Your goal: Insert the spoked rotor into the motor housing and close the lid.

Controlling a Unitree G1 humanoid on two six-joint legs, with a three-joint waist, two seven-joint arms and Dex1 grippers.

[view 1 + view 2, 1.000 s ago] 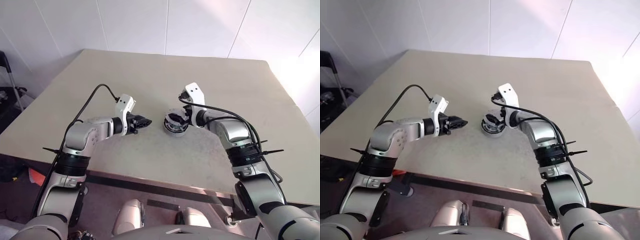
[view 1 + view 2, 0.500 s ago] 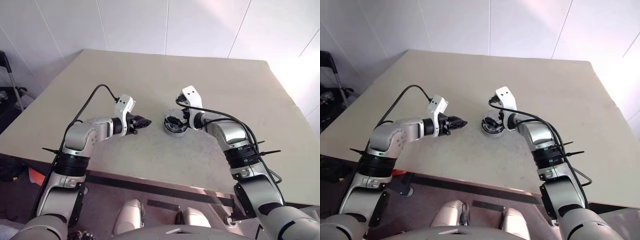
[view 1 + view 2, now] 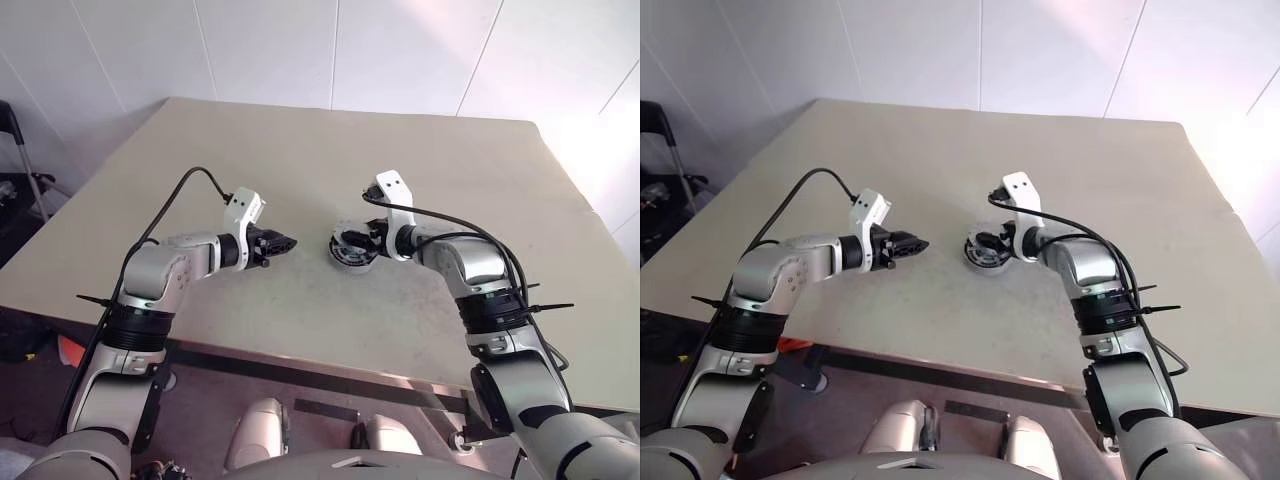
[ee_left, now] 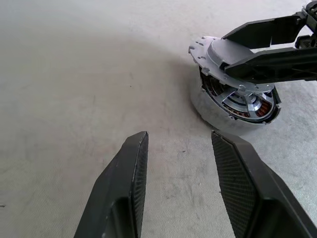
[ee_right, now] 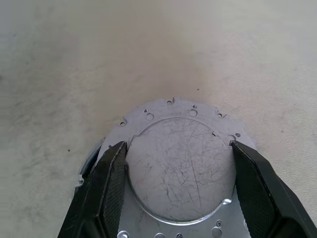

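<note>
My right end effector [image 5: 176, 163] grips the lid [image 5: 181, 168] tilted over the housing [image 4: 233, 106] mid-frame, so it could seat crooked; left end effector [image 4: 178, 163] idles half-open, empty.

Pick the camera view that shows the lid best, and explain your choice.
The right wrist view: the lid faces the camera, scratched face and holed rim plain, between the right tool's fingers. The left wrist view shows it tilted, edge-on, propped over the motor housing. The head views show only a small grey shape.
</note>
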